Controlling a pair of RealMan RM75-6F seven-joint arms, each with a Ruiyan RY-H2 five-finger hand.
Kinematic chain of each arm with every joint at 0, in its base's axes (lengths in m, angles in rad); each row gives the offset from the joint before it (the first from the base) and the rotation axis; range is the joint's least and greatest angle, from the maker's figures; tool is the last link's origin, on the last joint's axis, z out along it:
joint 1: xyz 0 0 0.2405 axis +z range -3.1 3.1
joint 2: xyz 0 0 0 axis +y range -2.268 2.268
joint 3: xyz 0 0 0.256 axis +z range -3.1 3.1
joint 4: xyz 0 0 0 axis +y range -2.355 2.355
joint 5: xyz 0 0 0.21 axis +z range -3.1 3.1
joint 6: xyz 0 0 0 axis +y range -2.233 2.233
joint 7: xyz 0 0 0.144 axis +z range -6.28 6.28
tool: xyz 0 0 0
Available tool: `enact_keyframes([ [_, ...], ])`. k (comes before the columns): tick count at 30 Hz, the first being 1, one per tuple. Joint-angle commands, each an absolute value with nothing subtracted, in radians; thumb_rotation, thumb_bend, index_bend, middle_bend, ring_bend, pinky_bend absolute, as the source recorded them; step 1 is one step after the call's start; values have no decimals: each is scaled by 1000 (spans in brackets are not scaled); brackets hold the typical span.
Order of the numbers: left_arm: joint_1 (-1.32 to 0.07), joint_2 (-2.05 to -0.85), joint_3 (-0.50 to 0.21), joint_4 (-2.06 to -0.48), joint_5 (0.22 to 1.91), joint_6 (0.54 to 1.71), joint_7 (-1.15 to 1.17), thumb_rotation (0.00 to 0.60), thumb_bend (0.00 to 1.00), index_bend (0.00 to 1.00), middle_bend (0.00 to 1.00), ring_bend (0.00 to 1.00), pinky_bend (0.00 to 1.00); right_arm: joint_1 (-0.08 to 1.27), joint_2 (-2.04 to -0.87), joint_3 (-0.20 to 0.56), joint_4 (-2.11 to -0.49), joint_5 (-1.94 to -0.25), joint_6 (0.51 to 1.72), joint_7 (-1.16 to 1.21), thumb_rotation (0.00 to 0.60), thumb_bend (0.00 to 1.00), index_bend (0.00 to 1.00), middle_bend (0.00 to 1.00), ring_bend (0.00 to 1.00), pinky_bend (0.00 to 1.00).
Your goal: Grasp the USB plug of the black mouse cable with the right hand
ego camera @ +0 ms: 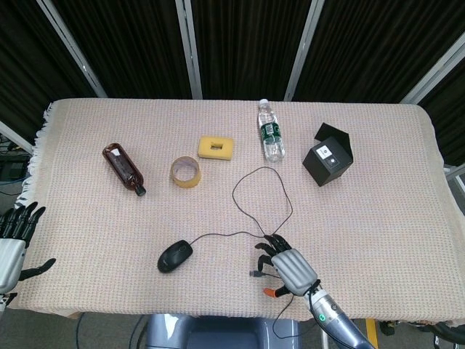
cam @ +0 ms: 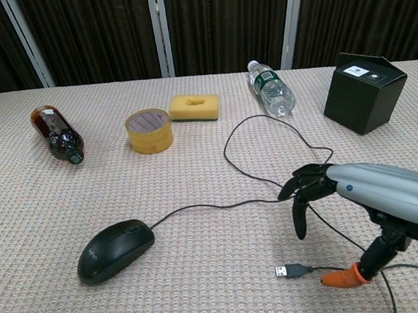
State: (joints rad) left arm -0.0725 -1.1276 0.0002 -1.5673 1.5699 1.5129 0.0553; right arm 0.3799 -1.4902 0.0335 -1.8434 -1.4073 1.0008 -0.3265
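Note:
The black mouse [ego camera: 175,256] [cam: 115,249] lies near the table's front, and its cable [cam: 266,160] loops back across the middle. Its USB plug [cam: 287,271] [ego camera: 254,274] lies flat on the cloth near the front edge. My right hand [ego camera: 288,267] [cam: 371,200] hovers over the plug's right side with its fingers [cam: 299,215] spread and pointing down. Its orange-tipped thumb sits by the cable just right of the plug. It holds nothing. My left hand [ego camera: 13,243] rests off the table's front left corner, fingers apart and empty.
Along the back stand a brown bottle [ego camera: 125,169] on its side, a tape roll [ego camera: 187,172], a yellow sponge [ego camera: 216,147], a lying water bottle [ego camera: 270,131] and a black box [ego camera: 328,158]. The table's front edge is close in front of the plug.

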Motion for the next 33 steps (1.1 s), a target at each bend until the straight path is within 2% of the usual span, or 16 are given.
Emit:
enact_keyframes([
  [1,-72,-1127,0,-1568,1567,1511,53,600,35,0,0,0,0,394,-1533,49,-1825,-1344,995,-384,600,150,480,173,0,0],
  [6,-73,-1126,0,-1571,1563,1508,50,600,36,0,0,0,0,403,-1570,55,-1800,-1290,1004,-422,600,184,499,178,0,0],
  [18,-74,-1124,-1,-1574,1555,1500,47,600,35,0,0,0,0,416,-1648,53,-1730,-1207,1027,-472,600,185,495,185,0,0],
  [33,-74,-1121,-2,-1580,1547,1493,44,600,36,0,0,0,0,418,-1708,38,-1666,-1177,1049,-458,600,202,532,195,0,0],
])
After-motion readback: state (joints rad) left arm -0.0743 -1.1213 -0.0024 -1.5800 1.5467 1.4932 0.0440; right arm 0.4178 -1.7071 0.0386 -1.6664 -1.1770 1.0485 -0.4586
